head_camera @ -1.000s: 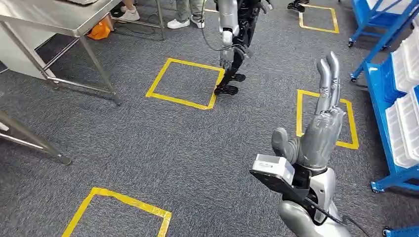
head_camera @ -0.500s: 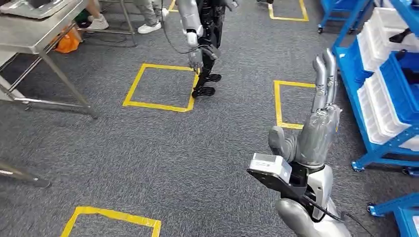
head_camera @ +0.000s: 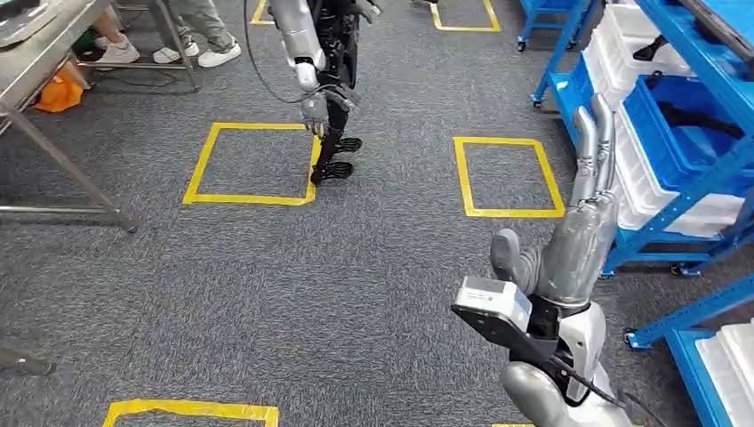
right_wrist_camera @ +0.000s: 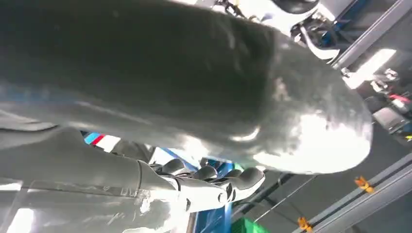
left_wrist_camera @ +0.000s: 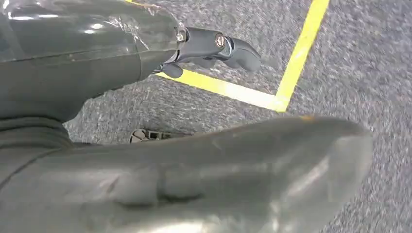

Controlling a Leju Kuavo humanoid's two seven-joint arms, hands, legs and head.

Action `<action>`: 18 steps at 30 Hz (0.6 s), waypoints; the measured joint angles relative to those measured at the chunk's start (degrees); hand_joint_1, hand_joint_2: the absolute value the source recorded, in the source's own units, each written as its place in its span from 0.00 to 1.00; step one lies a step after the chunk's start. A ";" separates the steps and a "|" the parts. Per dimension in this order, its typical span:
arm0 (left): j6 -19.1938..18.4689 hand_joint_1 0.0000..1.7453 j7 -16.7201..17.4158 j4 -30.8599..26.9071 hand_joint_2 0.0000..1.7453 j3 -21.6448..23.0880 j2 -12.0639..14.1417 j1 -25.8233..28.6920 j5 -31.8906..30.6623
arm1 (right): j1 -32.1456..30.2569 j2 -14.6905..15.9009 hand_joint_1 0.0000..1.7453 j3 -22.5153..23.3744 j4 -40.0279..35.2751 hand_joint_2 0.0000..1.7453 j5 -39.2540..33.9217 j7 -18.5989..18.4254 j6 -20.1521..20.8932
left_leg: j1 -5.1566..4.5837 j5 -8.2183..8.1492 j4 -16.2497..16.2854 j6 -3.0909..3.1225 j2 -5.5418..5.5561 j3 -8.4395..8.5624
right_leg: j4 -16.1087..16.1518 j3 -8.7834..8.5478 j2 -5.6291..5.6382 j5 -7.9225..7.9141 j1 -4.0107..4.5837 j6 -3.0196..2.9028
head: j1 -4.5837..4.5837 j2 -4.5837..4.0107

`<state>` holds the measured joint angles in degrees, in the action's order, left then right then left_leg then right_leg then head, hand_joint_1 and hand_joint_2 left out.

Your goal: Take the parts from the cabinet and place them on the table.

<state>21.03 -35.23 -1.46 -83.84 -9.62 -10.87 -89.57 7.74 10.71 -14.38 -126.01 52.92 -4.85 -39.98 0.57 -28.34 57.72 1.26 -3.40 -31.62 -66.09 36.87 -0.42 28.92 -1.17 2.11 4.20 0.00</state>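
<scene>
My right hand [head_camera: 580, 233] is raised in front of me with its fingers [head_camera: 594, 147] straight up and nothing in it. Just right of it stands the blue cabinet [head_camera: 569, 49], a rack of white bins [head_camera: 627, 53] and blue bins [head_camera: 676, 142]. Dark parts [head_camera: 702, 116] lie in one blue bin. In the left wrist view my left hand [left_wrist_camera: 145, 121] hangs over the grey carpet, its dark fingers [left_wrist_camera: 214, 44] apart from the thumb and holding nothing. The right wrist view has my right hand [right_wrist_camera: 184, 121] against the rack. The steel table [head_camera: 31, 58] is at the far left.
Another humanoid robot [head_camera: 322, 62] stands ahead on the carpet beside a yellow tape square [head_camera: 197, 169]. A second yellow square [head_camera: 462, 173] lies in front of the rack. People's shoes [head_camera: 203, 55] are by the table legs. An orange bag [head_camera: 59, 93] sits under the table.
The camera has swung to the right: the blue rack has come much further into view and the table has slid off to the left. My right hand keeps the same raised pose.
</scene>
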 joint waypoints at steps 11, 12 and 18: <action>-0.22 0.00 0.00 0.00 0.00 0.02 0.04 -0.02 -0.09 | -0.83 0.02 0.00 1.49 0.13 0.00 -2.19 -1.25 0.02 | 0.00 -9.13 16.63 -2.44 2.78 -6.39 | 7.83 -3.65 1.17 -1.93 0.91 -3.40 | -1.14 0.00; -0.22 0.00 0.00 0.00 0.00 0.00 0.04 0.09 0.04 | -1.13 0.02 0.00 1.64 0.24 0.00 -2.40 -1.36 0.02 | -0.05 -9.40 19.14 -2.35 2.87 -7.79 | 7.79 -3.67 1.74 -1.92 1.01 -3.42 | -1.18 0.00; -0.22 0.00 0.00 0.00 0.00 0.02 0.11 0.11 0.26 | -2.57 0.15 0.00 3.45 0.92 0.00 -2.71 -3.35 0.02 | 0.10 0.22 0.87 -1.15 7.57 -1.03 | 6.97 -3.44 5.33 -1.52 1.30 -2.79 | -1.31 0.00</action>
<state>20.81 -35.23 -1.46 -83.82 -9.51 -10.76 -89.31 5.17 10.86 -10.93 -125.09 50.21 -8.20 -39.95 0.67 -28.12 58.59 0.10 4.17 -32.65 -59.12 33.43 4.91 27.41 0.12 -0.68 2.89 0.00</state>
